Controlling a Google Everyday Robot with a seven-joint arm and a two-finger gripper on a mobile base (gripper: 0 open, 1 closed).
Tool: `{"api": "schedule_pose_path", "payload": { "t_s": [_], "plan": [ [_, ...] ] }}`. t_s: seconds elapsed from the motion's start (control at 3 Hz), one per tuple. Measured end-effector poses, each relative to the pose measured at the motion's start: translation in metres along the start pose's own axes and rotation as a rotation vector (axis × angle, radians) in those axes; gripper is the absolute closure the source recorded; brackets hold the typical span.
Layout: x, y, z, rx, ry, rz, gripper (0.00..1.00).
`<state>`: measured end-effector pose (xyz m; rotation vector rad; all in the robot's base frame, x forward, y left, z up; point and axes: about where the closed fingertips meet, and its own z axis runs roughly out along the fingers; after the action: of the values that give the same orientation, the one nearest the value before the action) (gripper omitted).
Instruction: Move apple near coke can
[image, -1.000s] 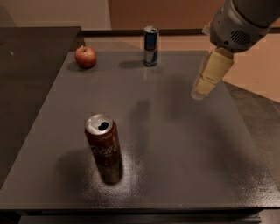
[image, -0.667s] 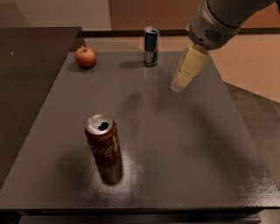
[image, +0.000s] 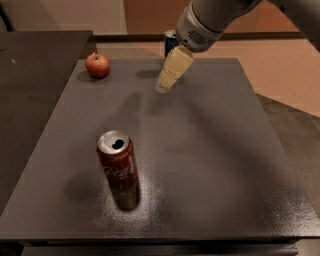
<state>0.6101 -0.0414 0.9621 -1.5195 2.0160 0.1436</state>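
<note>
Nearest the camera stands the coke can (image: 118, 167), upright on the dark grey desk (image: 210, 150), its silver top open and its white script facing forward. It is well nearer than the fingers (image: 164, 86) and somewhat to their left in the view, with a broad stretch of bare desk between the two. A dull reflection of the can shows on the desk at its base.

Farther in, the fingers hang above the far half of the desk, slanting downward and to the left from the grey arm (image: 205, 22) that enters from the upper right. They are cream coloured and wide open, but overlap in this view into one tapering wedge, with no gap showing and nothing gripped. Their tip is off the desk surface, and a soft shadow lies on the desk below and to the left of them.

The apple (image: 97, 65) sits farther back still, well to the left of the fingers and a little beyond them, near the far left corner of the desk, stem up. It is well apart from the coke can.

Just behind the fingers, at the far edge, a blue can (image: 170, 44) stands partly hidden by the arm.
</note>
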Motion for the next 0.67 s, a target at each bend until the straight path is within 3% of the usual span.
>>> {"api": "schedule_pose_path", "payload": {
  "t_s": [0.67],
  "plan": [
    [-0.056, -0.009, 0.050, -0.020, -0.101, 0.063, 0.00]
  ]
}}
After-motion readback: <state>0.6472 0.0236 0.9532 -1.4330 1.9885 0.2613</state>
